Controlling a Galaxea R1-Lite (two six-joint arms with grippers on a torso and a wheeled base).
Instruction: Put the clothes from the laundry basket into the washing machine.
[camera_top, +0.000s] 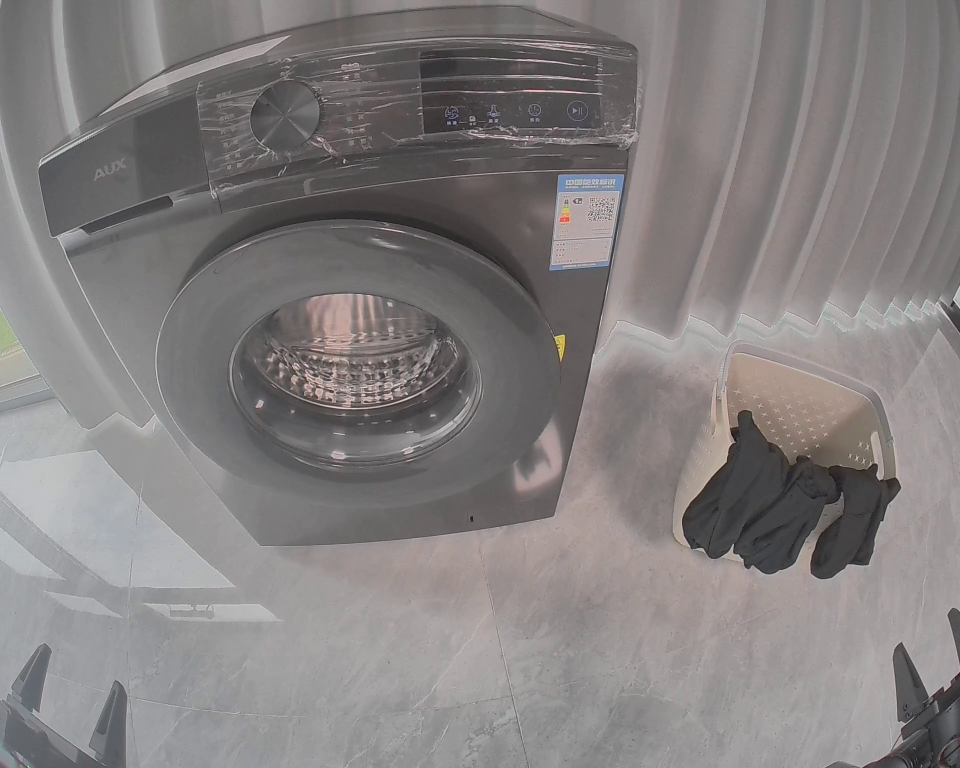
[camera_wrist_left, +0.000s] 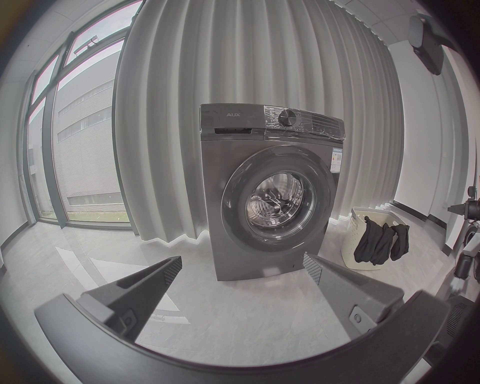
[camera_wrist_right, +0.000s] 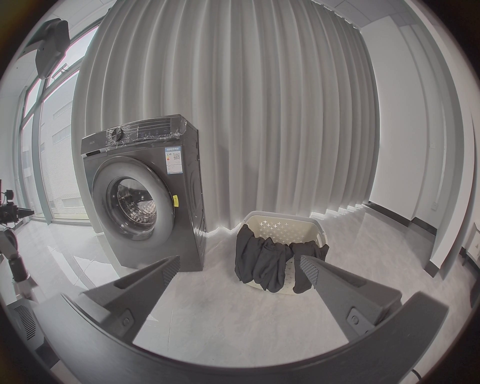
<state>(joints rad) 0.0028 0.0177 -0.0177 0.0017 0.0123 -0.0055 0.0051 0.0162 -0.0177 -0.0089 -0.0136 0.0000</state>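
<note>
left hand (camera_wrist_left: 241, 260) apart | right hand (camera_wrist_right: 239, 260) apart | washing machine (camera_top: 350, 250): blue label (camera_top: 586, 220) | clothes (camera_top: 780, 500) over laundry basket (camera_top: 800, 400)

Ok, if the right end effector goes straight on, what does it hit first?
Probably the black clothes draped over the laundry basket, with only bare floor before them; depth is unclear.
</note>
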